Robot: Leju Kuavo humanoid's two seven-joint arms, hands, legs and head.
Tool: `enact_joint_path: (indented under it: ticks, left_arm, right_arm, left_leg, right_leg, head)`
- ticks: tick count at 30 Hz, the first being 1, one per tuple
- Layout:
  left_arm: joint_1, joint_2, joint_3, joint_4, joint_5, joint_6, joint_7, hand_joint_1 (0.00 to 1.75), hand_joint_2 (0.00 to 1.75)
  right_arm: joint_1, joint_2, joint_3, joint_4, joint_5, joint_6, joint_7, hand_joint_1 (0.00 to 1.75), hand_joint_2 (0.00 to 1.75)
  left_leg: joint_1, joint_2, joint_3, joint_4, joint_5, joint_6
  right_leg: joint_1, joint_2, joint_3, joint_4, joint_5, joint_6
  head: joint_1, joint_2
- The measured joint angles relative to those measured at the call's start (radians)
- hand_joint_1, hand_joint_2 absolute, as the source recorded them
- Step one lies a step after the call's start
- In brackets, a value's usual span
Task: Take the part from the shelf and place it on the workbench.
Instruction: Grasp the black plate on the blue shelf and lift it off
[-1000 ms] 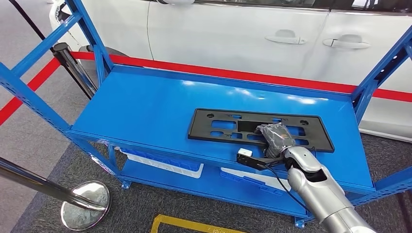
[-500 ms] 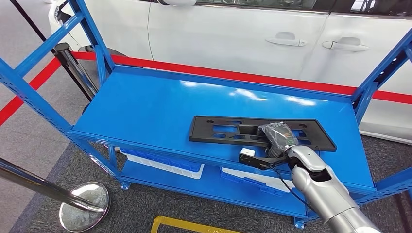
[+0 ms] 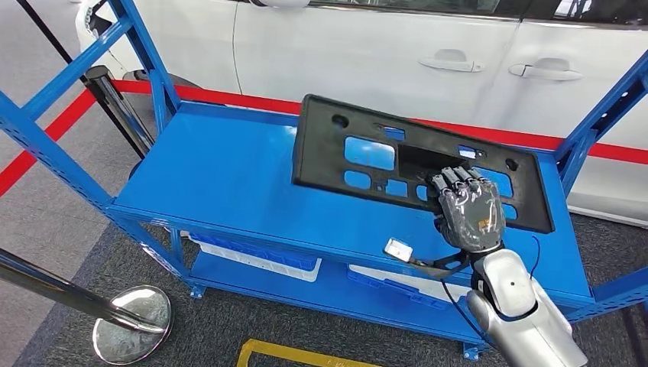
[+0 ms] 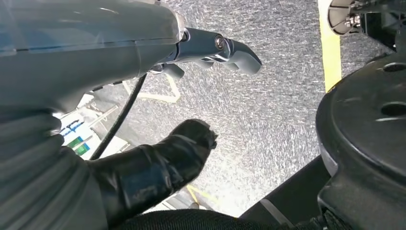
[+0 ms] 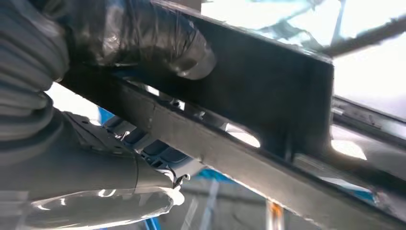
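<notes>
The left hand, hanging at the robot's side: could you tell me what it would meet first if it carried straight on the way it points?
Probably the grey speckled floor. In the wrist view the left hand points down at it with nothing between, though depth is unclear.

Part point(image 3: 367, 153) edge (right hand point(image 3: 468, 208) over it)

White car point(image 3: 382, 53) behind red barrier tape point(image 3: 229, 99), grey carpeted floor point(image 3: 46, 206), chrome stanchion base point(image 3: 134, 323)
</notes>
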Motion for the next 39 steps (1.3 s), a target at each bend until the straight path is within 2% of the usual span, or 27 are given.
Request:
enact_joint_path:
  ticks: [2, 4, 6, 7, 8, 9, 10, 11, 12, 14, 17, 18, 20, 22, 23, 24, 25, 27, 29, 30, 32, 33, 34, 35, 37, 38, 39]
  left_arm:
    - [-0.001, -0.001, 0.001, 0.0, -0.005, -0.002, 0.0, 0.0, 1.75]
    - [-0.001, -0.001, 0.002, 0.0, -0.013, -0.007, 0.0, 0.0, 1.75]
    - [-0.001, -0.002, 0.003, 0.0, -0.019, -0.012, 0.0, 0.0, 1.75]
    - [-0.001, -0.001, 0.003, 0.0, -0.021, -0.014, -0.001, 0.0, 1.75]
    - [-0.001, -0.001, 0.004, 0.0, -0.022, -0.016, -0.001, 0.0, 1.75]
    - [-0.001, 0.0, 0.005, 0.0, -0.025, -0.017, -0.002, 0.0, 1.75]
    - [-0.001, 0.0, 0.005, 0.0, -0.028, -0.019, -0.002, 0.0, 1.75]
    - [-0.002, 0.0, 0.006, 0.0, -0.032, -0.02, -0.003, 0.0, 1.75]
    - [-0.002, 0.002, 0.007, 0.0, -0.036, -0.021, -0.003, 0.0, 1.75]
    - [-0.002, 0.007, 0.007, 0.0, -0.044, -0.021, -0.005, 0.0, 1.75]
    - [-0.001, 0.011, 0.008, 0.0, -0.053, -0.021, -0.009, 0.0, 1.75]
    - [-0.001, 0.011, 0.008, 0.0, -0.055, -0.021, -0.009, 0.0, 1.75]
    - [0.0, 0.012, 0.008, 0.0, -0.059, -0.021, -0.01, 0.0, 1.75]
    - [0.0, 0.013, 0.009, 0.0, -0.062, -0.02, -0.01, 0.0, 1.75]
    - [0.0, 0.014, 0.009, 0.0, -0.063, -0.02, -0.011, 0.0, 1.75]
    - [0.0, 0.014, 0.009, 0.0, -0.065, -0.019, -0.011, 0.0, 1.75]
    - [0.0, 0.014, 0.009, 0.0, -0.066, -0.018, -0.011, 0.0, 1.75]
    - [0.0, 0.016, 0.009, 0.0, -0.068, -0.016, -0.012, 0.0, 1.75]
    - [0.0, 0.021, 0.009, 0.001, -0.07, -0.013, -0.013, 0.0, 1.75]
    - [0.0, 0.023, 0.009, 0.001, -0.07, -0.012, -0.013, 0.0, 1.75]
    - [0.002, 0.025, 0.01, 0.001, -0.071, -0.011, -0.014, 0.0, 1.75]
    - [0.002, 0.026, 0.01, 0.001, -0.072, -0.011, -0.014, 0.0, 1.75]
    - [0.002, 0.027, 0.01, 0.001, -0.072, -0.01, -0.014, 0.0, 1.75]
    - [0.002, 0.027, 0.01, 0.001, -0.072, -0.011, -0.014, 0.0, 1.75]
    - [0.002, 0.026, 0.011, 0.001, -0.072, -0.011, -0.015, 0.0, 1.75]
    - [0.002, 0.026, 0.011, 0.001, -0.072, -0.011, -0.015, 0.0, 1.75]
    - [0.002, 0.025, 0.011, 0.001, -0.072, -0.011, -0.015, 0.0, 1.75]
  right_arm:
    - [0.035, -0.004, -0.017, -0.051, 0.063, -0.016, -0.005, 1.75, 1.75]
    - [0.066, -0.009, -0.036, -0.096, 0.113, -0.02, -0.015, 1.75, 1.75]
    - [0.089, -0.014, -0.048, -0.128, 0.142, -0.024, -0.024, 1.75, 1.75]
    - [0.099, -0.017, -0.05, -0.139, 0.149, -0.025, -0.027, 1.75, 1.75]
    - [0.108, -0.021, -0.052, -0.147, 0.154, -0.026, -0.028, 1.75, 1.75]
    - [0.117, -0.024, -0.053, -0.154, 0.157, -0.026, -0.029, 1.75, 1.75]
    - [0.124, -0.026, -0.054, -0.16, 0.159, -0.026, -0.033, 1.75, 1.75]
    - [0.129, -0.028, -0.055, -0.167, 0.16, -0.026, -0.037, 1.75, 1.75]
    - [0.133, -0.03, -0.056, -0.174, 0.163, -0.026, -0.042, 1.75, 1.75]
    - [0.146, -0.034, -0.057, -0.192, 0.168, -0.026, -0.049, 1.75, 1.75]
    - [0.173, -0.039, -0.058, -0.22, 0.173, -0.027, -0.061, 1.75, 1.75]
    - [0.179, -0.04, -0.058, -0.228, 0.174, -0.027, -0.064, 1.75, 1.75]
    - [0.188, -0.041, -0.058, -0.242, 0.175, -0.027, -0.066, 1.75, 1.75]
    - [0.198, -0.042, -0.059, -0.25, 0.176, -0.027, -0.068, 1.75, 1.75]
    - [0.205, -0.043, -0.059, -0.253, 0.176, -0.027, -0.07, 1.75, 1.75]
    - [0.211, -0.043, -0.059, -0.255, 0.176, -0.027, -0.073, 1.75, 1.75]
    - [0.216, -0.043, -0.059, -0.258, 0.176, -0.027, -0.075, 1.75, 1.75]
    - [0.224, -0.043, -0.06, -0.266, 0.176, -0.027, -0.078, 1.75, 1.75]
    - [0.229, -0.044, -0.062, -0.274, 0.174, -0.027, -0.082, 1.75, 1.75]
    - [0.233, -0.044, -0.062, -0.278, 0.173, -0.027, -0.086, 1.75, 1.75]
    - [0.242, -0.044, -0.063, -0.285, 0.171, -0.027, -0.096, 1.75, 1.75]
    - [0.246, -0.044, -0.063, -0.289, 0.171, -0.027, -0.1, 1.75, 1.75]
    - [0.25, -0.044, -0.064, -0.293, 0.171, -0.027, -0.103, 1.75, 1.75]
    - [0.252, -0.045, -0.065, -0.295, 0.17, -0.027, -0.103, 1.75, 1.75]
    - [0.255, -0.045, -0.067, -0.297, 0.17, -0.027, -0.103, 1.75, 1.75]
    - [0.257, -0.045, -0.068, -0.297, 0.17, -0.027, -0.103, 1.75, 1.75]
    - [0.26, -0.045, -0.068, -0.297, 0.169, -0.027, -0.104, 1.75, 1.75]
  left_leg:
    - [0.004, 0.002, 0.005, -0.014, 0.015, 0.007]
    - [0.011, 0.006, 0.01, -0.036, 0.033, 0.015]
    - [0.014, 0.009, 0.006, -0.04, 0.039, 0.02]
    - [0.015, 0.009, 0.003, -0.037, 0.039, 0.02]
    - [0.015, 0.009, 0.0, -0.033, 0.038, 0.019]
    - [0.017, 0.009, -0.003, -0.028, 0.037, 0.017]
    - [0.02, 0.009, -0.006, -0.021, 0.034, 0.013]
    - [0.023, 0.008, -0.008, -0.012, 0.029, 0.006]
    - [0.025, 0.008, -0.015, -0.002, 0.023, -0.002]
    - [0.024, 0.005, -0.025, 0.017, 0.014, -0.016]
    - [0.024, 0.002, -0.034, 0.03, 0.013, -0.031]
    - [0.025, 0.002, -0.041, 0.038, 0.003, -0.034]
    - [0.027, 0.003, -0.069, 0.107, -0.056, -0.038]
    - [0.025, 0.003, -0.114, 0.23, -0.133, -0.037]
    - [0.023, 0.003, -0.127, 0.279, -0.153, -0.035]
    - [0.02, 0.003, -0.126, 0.296, -0.152, -0.031]
    - [0.016, 0.003, -0.107, 0.276, -0.133, -0.023]
    - [0.002, 0.004, -0.028, 0.147, -0.076, 0.006]
    - [-0.011, 0.006, 0.037, 0.029, -0.046, 0.027]
    - [-0.016, 0.007, 0.048, 0.002, -0.043, 0.033]
    - [-0.021, 0.007, 0.043, -0.016, -0.022, 0.033]
    - [-0.019, 0.009, 0.04, -0.028, -0.007, 0.034]
    - [-0.017, 0.011, 0.034, -0.04, 0.01, 0.035]
    - [-0.013, 0.013, 0.026, -0.051, 0.027, 0.036]
    - [-0.011, 0.017, 0.003, -0.052, 0.049, 0.039]
    - [-0.011, 0.018, -0.012, -0.047, 0.057, 0.038]
    - [-0.01, 0.018, -0.028, -0.039, 0.064, 0.036]
  right_leg:
    - [0.002, 0.0, 0.001, -0.001, 0.001, 0.009]
    - [0.004, 0.001, -0.017, 0.041, -0.037, 0.016]
    - [0.001, 0.001, -0.063, 0.154, -0.105, 0.02]
    - [-0.003, 0.0, -0.087, 0.214, -0.13, 0.024]
    - [-0.007, 0.0, -0.102, 0.252, -0.137, 0.028]
    - [-0.012, -0.001, -0.1, 0.255, -0.125, 0.033]
    - [-0.017, -0.002, -0.08, 0.22, -0.096, 0.038]
    - [-0.022, -0.003, -0.048, 0.16, -0.062, 0.043]
    - [-0.022, -0.003, -0.015, 0.101, -0.043, 0.047]
    - [-0.019, 0.0, 0.016, 0.039, -0.033, 0.039]
    - [-0.016, 0.002, 0.004, 0.038, -0.037, 0.012]
    - [-0.016, 0.001, -0.002, 0.038, -0.033, 0.003]
    - [-0.015, -0.003, -0.015, 0.034, -0.022, -0.015]
    - [-0.007, -0.005, -0.029, 0.034, -0.012, -0.025]
    - [-0.002, -0.006, -0.037, 0.034, -0.007, -0.028]
    - [0.003, -0.007, -0.044, 0.034, -0.001, -0.031]
    - [0.008, -0.007, -0.05, 0.035, 0.006, -0.032]
    - [0.016, -0.006, -0.061, 0.035, 0.019, -0.034]
    - [0.017, -0.006, -0.067, 0.032, 0.033, -0.029]
    - [0.013, -0.007, -0.068, 0.03, 0.041, -0.024]
    - [0.009, -0.009, -0.068, 0.019, 0.058, -0.01]
    - [0.008, -0.008, -0.071, 0.018, 0.056, -0.003]
    - [0.009, -0.006, -0.076, 0.028, 0.035, 0.002]
    - [0.01, -0.005, -0.084, 0.056, -0.005, 0.007]
    - [0.006, -0.004, -0.106, 0.162, -0.103, 0.016]
    - [0.003, -0.004, -0.114, 0.219, -0.13, 0.021]
    - [0.0, -0.004, -0.113, 0.258, -0.131, 0.026]
  head:
    - [0.0, 0.0]
    - [0.0, 0.0]
    - [0.0, 0.0]
    - [0.0, 0.0]
    - [0.0, 0.0]
    - [0.0, 0.0]
    - [0.0, 0.0]
    - [0.0, 0.0]
    - [0.0, 0.0]
    - [0.0, 0.0]
    - [0.0, 0.0]
    - [0.0, 0.0]
    - [0.0, 0.0]
    - [0.0, 0.0]
    - [0.0, 0.0]
    - [0.0, 0.0]
    - [0.0, 0.0]
    - [0.0, 0.0]
    - [0.001, 0.0]
    - [0.001, 0.0]
    - [0.001, 0.0]
    - [0.001, 0.0]
    - [0.001, 0.0]
    - [0.001, 0.0]
    - [0.001, 0.0]
    - [0.001, 0.0]
    - [0.001, 0.0]
